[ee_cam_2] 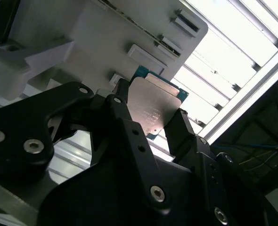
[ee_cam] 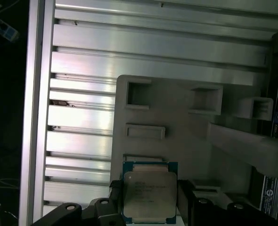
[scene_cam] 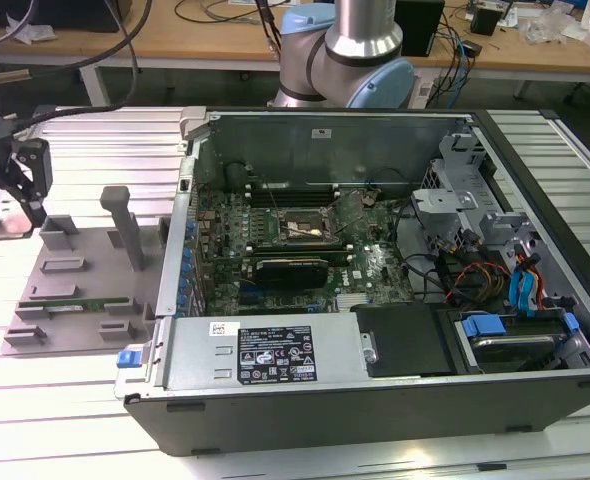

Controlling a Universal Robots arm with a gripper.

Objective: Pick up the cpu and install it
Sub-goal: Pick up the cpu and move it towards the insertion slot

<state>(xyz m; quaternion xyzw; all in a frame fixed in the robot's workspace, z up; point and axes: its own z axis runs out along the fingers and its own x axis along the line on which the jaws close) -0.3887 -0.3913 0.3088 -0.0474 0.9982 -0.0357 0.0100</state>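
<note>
- Black gripper (ee_cam_2: 151, 117) is clamped on the cpu (ee_cam_2: 154, 104), with one finger (ee_cam_2: 125, 110) pressed against each of two opposite edges. The silvery top plate faces both wrist views.
- Gripper and cpu sit at the far left edge of the exterior view, just beside the outer end of the grey parts tray (scene_cam: 85, 255) and well apart from the computer case (scene_cam: 375, 415).
- Risk: the hold is on thin edges only. A slip or twist in the fingers would tilt the chip, and a tilted chip would probably seat badly in the socket (scene_cam: 305, 228) and damage the contacts.
- Risk: the case wall stands between chip and socket, so a low path could strike it.
- Hidden: the underside of the chip and its orientation mark.
- Unclear: whether the socket frame is open.
</note>
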